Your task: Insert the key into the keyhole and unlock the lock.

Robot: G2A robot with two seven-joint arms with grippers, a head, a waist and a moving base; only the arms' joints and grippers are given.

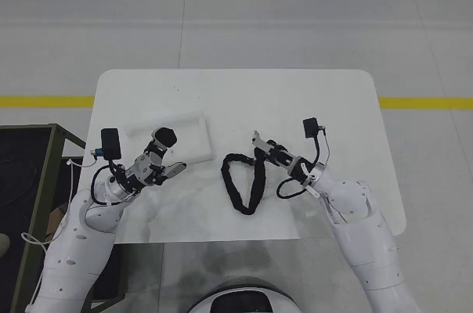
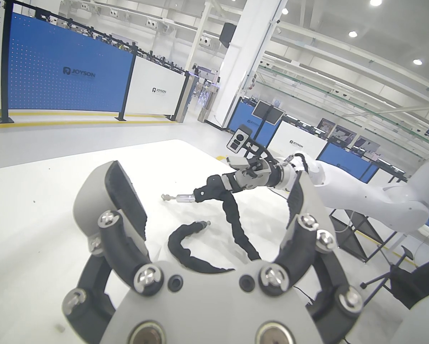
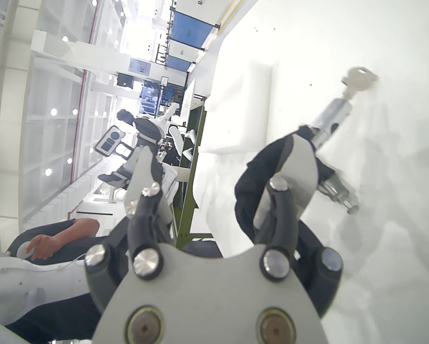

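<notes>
Probably floppy, the black fabric-sleeved cable lock (image 2: 232, 213) suits gripping at its stiff silver cylinder (image 3: 331, 116); left tool (image 2: 205, 177) and right tool (image 3: 221, 148) gape.

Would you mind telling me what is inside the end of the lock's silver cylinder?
The key is pushed into the silver cylinder, its head sticking out. Most of the blade is covered by the cylinder, so its depth cannot be seen.

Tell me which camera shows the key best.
The right wrist view: the key is close, its head clear, sticking out of the lock cylinder. The left wrist view shows it small and distant; the top view, a mere speck.
</notes>
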